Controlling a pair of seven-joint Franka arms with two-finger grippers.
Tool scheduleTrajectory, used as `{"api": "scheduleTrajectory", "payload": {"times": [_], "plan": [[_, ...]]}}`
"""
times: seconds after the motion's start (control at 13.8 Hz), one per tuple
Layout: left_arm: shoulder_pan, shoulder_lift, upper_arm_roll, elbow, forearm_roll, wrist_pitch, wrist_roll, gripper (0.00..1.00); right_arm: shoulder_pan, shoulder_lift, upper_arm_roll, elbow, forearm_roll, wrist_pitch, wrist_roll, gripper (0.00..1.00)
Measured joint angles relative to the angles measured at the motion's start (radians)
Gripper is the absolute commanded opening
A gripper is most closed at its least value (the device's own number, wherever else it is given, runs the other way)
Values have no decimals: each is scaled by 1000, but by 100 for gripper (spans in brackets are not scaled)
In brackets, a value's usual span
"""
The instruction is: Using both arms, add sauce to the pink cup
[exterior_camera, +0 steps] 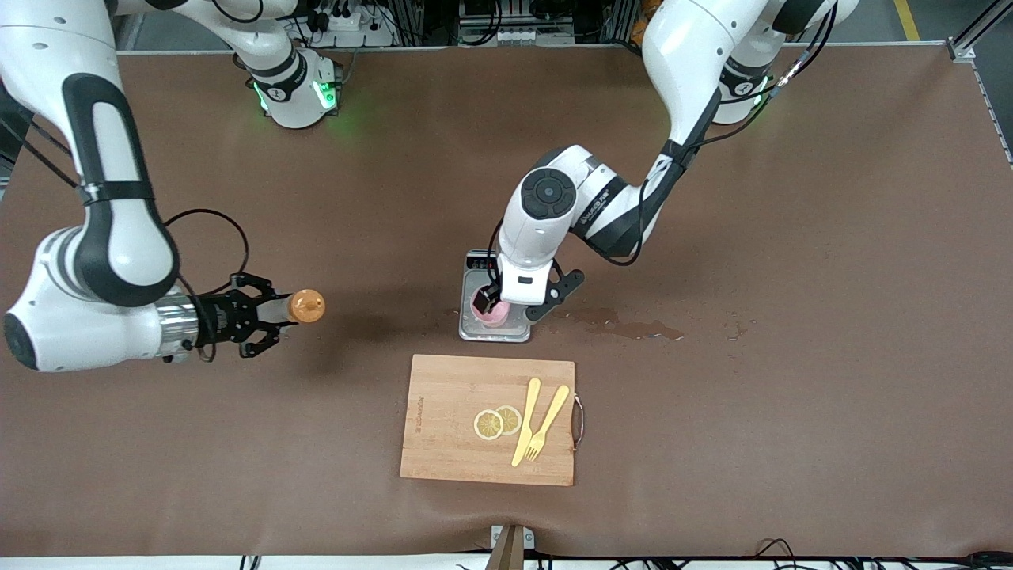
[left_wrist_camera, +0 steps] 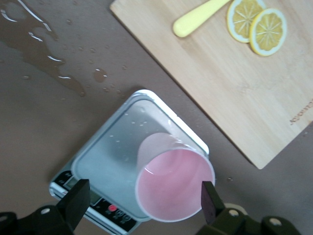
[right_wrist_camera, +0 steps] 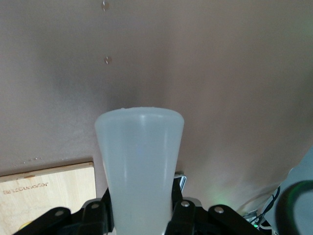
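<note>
Main risk: the pink cup (left_wrist_camera: 173, 178) sat on the scale (left_wrist_camera: 115, 161), off toward one edge of the platform, with the left gripper (left_wrist_camera: 142, 203) straddling it, jaws spread wide and clear of the rim on both sides. Any sideways drift on withdrawal could have clipped the light cup and tipped it off the scale. Second risk: the sauce (exterior_camera: 297, 307) was well apart from the scale, toward the right arm's end of the desk, so a long carry was needed; squeezing early would have put sauce on the desk. A wet patch (exterior_camera: 629, 324) already lay beside the scale.

Left arm (exterior_camera: 586, 206) reached down, wrist vertical over the scale. Right arm (exterior_camera: 95, 261) was held well above the desk and angled downward, right gripper (exterior_camera: 261, 313) clamped on the bottle, orange cap pointing toward the scale. Cutting board (exterior_camera: 451, 431) lay nearer the camera than the scale
</note>
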Motion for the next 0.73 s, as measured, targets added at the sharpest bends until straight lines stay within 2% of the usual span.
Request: {"api": "scheduleTrajectory", "payload": {"times": [0.44, 0.73], "plan": [[84, -91, -1, 1, 16, -294, 223, 100, 88, 0, 0, 28, -83, 16, 175, 41], [141, -123, -5, 1, 16, -474, 446, 100, 207, 0, 1, 40, -211, 35, 378, 39]]}}
